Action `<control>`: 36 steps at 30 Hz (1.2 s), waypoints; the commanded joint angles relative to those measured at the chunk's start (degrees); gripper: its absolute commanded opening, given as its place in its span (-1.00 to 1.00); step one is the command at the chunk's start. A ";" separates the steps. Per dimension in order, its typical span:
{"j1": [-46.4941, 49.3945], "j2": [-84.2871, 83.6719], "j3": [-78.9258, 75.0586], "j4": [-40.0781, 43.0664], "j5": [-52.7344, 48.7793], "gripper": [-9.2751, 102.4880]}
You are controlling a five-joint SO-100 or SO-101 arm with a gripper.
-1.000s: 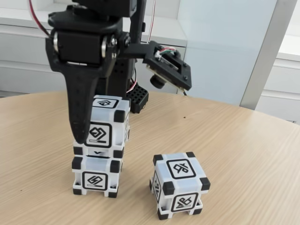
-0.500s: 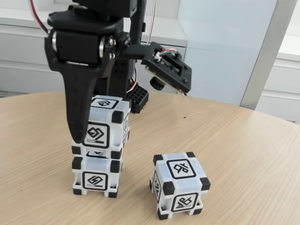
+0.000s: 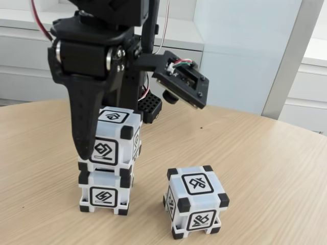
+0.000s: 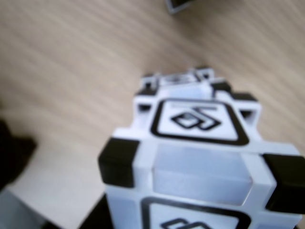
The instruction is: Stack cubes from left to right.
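**Top cube seated on the left stack, jaws around it**

From my seat I read this as the placing step. In the fixed view the top cube (image 3: 113,139) sits on the lower cube (image 3: 106,192) at the left of the bench (image 3: 265,168), and the two look nearly square to each other, the upper one shifted a touch to the right. I judge it was set there because the left pair forms the base of the stack; the third cube (image 3: 195,201) stands alone on the bench, off to the right and apart from the pile.

The jaws (image 3: 110,140) hang down over the top cube from above, one black finger (image 3: 86,122) lying along its left face. They appear closed on the cube, or only just slackening (I cannot see a gap, but the far finger is behind the cube, so I hold this loosely).

In the wrist view the top cube (image 4: 198,157) is close and blurred, with the lower cube (image 4: 181,78) peeking out beyond it. Whether the two faces are fully in contact is hard to make out. At the top edge a dark-cornered scrap (image 4: 177,5) is cut off; it may be the third cube. A black toothed block (image 3: 149,108) sits behind the stack, partly covered by the arm.
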 commanded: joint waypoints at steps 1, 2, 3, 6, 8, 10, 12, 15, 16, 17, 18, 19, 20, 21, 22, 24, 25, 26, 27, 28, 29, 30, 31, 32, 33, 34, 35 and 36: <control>0.53 -0.09 -0.44 -0.70 -0.26 -0.68; 0.53 -0.09 -0.44 -0.70 -0.26 -0.59; 0.53 -0.09 -0.44 -0.70 -0.35 -0.48; 0.53 -0.09 -0.44 -0.70 -0.62 -0.24; 0.53 0.18 -0.44 -0.62 -0.70 -0.14; 0.53 0.97 -0.44 -0.62 -0.70 -0.12; 0.53 1.14 -0.44 -0.44 -0.62 -0.11; -0.44 1.49 -0.44 0.09 -0.88 -0.10; -0.53 2.29 -0.44 0.18 -1.05 -0.10; -0.53 3.69 -0.44 0.18 -1.14 -0.10; -0.53 5.27 -0.44 0.18 -1.14 -0.10; -0.53 6.94 -0.44 0.26 -1.14 -0.10; -0.53 8.61 -0.53 0.26 -0.97 -0.10; -0.53 10.28 -0.53 0.26 -0.88 -0.09; -0.62 11.69 -0.53 0.35 -0.88 -0.09; -0.79 14.77 -0.53 0.35 -1.05 -0.09; -1.05 16.17 -0.53 0.35 -1.49 -0.09; -1.76 17.31 -0.53 0.35 -2.20 -0.08; -2.90 18.28 -0.53 0.35 -3.16 -0.08; -4.31 19.16 -0.53 0.35 -3.87 -0.08; -5.89 19.86 -0.53 0.35 -4.57 -0.08; -7.56 20.48 -0.53 0.35 -5.54 -0.08; -9.49 21.27 -0.53 0.35 -6.77 -0.09; -11.69 22.06 -0.53 0.35 -7.65 -0.09; -13.89 23.12 -0.53 0.18 -8.44 -0.09; -15.91 23.99 -0.53 0.00 -9.40 -0.09; -17.84 24.87 -0.53 -0.35 -9.67 -0.09; -19.60 25.40 -0.53 -0.53 -9.93 -0.09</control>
